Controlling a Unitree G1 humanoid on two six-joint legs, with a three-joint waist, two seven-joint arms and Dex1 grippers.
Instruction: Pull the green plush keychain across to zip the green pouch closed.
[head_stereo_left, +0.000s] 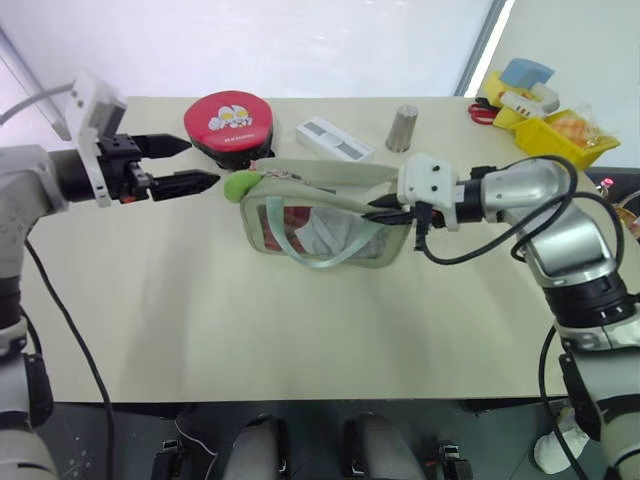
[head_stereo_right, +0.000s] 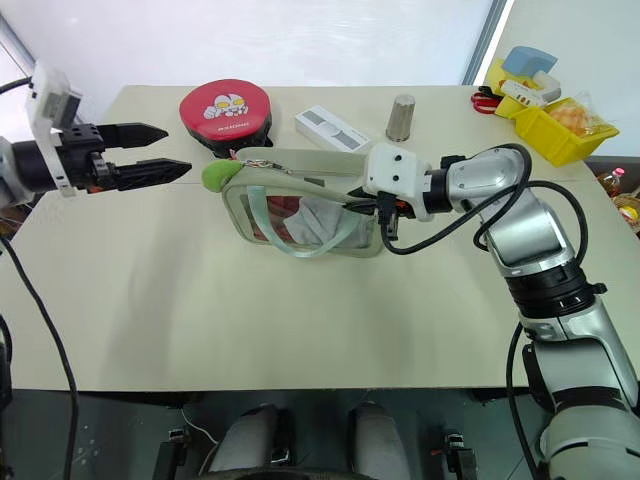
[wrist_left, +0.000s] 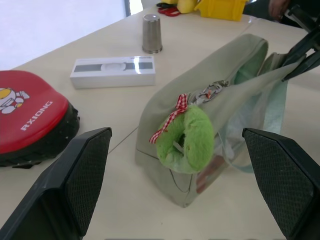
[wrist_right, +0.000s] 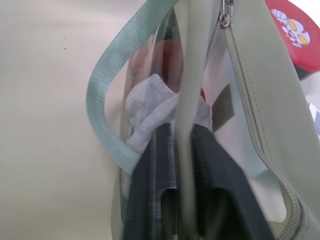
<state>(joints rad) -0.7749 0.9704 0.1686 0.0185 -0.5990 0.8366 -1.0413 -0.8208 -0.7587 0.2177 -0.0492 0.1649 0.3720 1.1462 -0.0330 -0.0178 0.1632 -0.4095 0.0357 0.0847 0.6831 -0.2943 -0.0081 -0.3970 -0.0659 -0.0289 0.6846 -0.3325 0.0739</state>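
Your green pouch (head_stereo_left: 330, 215) lies mid-desk (head_stereo_left: 250, 330), its green plush keychain (wrist_left: 186, 140) at the end nearer your left claw (head_stereo_left: 196, 165), which hovers just beside it with fingers spread wide, holding nothing. Your right claw (head_stereo_left: 385, 208) pinches the pouch's rim at the opposite end, a finger on each side of the edge. Behind, the red case (wrist_left: 30, 117) reads "RXIONG".

The round red case (wrist_left: 31, 118) beside the green pouch (wrist_left: 220, 85) carries white lettering — apparently "RXIONG" — under a cartoon figure.
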